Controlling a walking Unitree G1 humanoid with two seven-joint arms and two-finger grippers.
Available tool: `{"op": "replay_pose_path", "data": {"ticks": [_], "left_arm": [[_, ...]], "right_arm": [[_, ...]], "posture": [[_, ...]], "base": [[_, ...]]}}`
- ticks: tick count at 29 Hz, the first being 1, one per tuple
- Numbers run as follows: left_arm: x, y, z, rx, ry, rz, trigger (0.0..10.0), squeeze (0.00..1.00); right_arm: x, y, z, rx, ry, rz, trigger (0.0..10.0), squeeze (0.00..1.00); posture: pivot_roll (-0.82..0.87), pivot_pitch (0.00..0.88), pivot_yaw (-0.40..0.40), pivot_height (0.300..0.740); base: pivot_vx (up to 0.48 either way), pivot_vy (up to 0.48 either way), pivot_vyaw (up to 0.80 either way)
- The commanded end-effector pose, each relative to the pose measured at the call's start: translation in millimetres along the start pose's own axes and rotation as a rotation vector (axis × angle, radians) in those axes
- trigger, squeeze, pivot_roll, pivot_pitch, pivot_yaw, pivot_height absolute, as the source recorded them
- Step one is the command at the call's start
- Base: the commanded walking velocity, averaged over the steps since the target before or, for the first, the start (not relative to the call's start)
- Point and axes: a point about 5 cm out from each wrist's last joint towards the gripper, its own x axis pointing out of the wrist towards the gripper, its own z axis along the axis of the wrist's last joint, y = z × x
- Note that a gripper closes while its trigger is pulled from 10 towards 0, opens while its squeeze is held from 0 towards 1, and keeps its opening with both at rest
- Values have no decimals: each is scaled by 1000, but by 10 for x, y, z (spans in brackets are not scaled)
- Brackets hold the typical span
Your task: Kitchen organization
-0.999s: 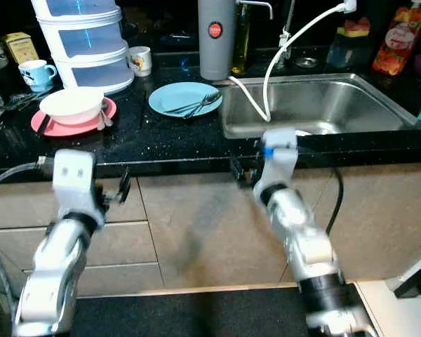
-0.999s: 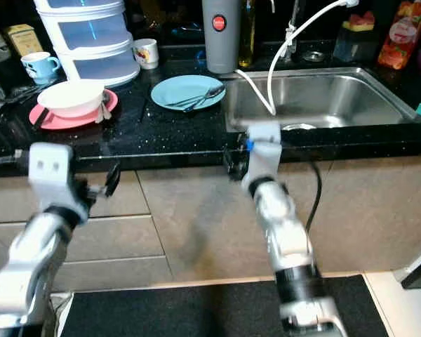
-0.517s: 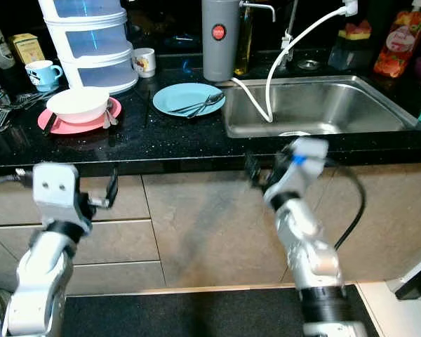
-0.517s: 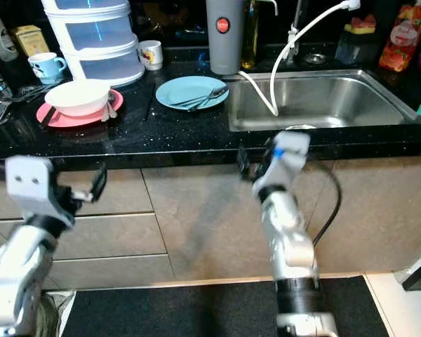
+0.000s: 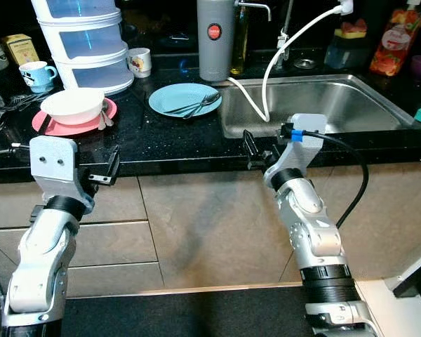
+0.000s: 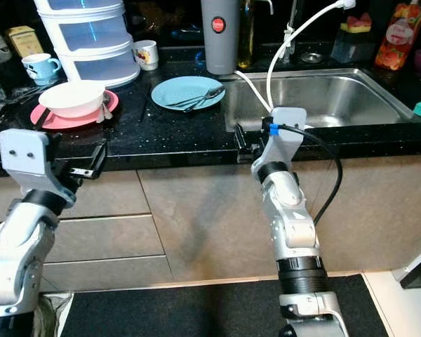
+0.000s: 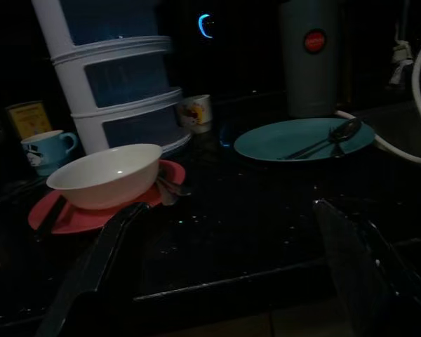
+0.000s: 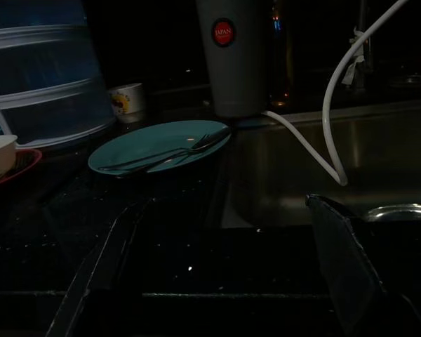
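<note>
A black counter [image 5: 168, 144] runs across the scene, with a steel sink [image 5: 316, 105] set into it on the right; a white hose [image 5: 266, 77] hangs from the tap down into the sink, and in the right wrist view a round metal rim shows low in the basin, but I cannot tell what it is. On the counter, left of the sink, lies a teal plate [image 5: 184, 98], and on it rest a fork and a spoon [image 5: 195, 105] crossed over each other; behind the plate stands a tall grey jug [image 5: 214, 38] with a red round label. Further left there is a pink plate [image 5: 70, 121] which carries a white bowl [image 5: 73, 104]; what is inside the bowl cannot be seen. Behind the bowl rises a white stack of drawers [image 5: 84, 42], with a small white mug [image 5: 139, 61] just beside it and a blue cup [image 5: 36, 74] to its left. The left gripper [image 5: 111, 168] hangs in front of the counter edge, below the pink plate, its fingers spread and holding nothing; the right gripper [image 5: 251, 151] is at the counter edge just before the sink, its fingers also spread apart and empty.
</note>
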Motion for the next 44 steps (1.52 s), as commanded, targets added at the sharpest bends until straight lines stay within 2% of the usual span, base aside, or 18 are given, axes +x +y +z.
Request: {"op": "replay_pose_path", "data": {"ticks": [1,8,37,44], "left_arm": [[17,59,43,18,-11,31,10000,0],[38,99,99,16,-28,29,10000,0],[61,60,117,50,-11,-13,10000,0],[101,-1,102,69,22,-58,10000,0]], "right_arm": [[8,-3,-1,13,-1,-10,10000,0],[34,-17,14,15,-2,-22,10000,0],[45,3,-21,37,9,-15,10000,0],[47,-34,-25,34,15,-25,10000,0]], "posture": [[-3,70,18,740],[-6,68,24,740],[5,50,18,740],[6,59,21,740]], "base": [[0,0,0],[355,0,0],[470,0,0],[93,0,0]]}}
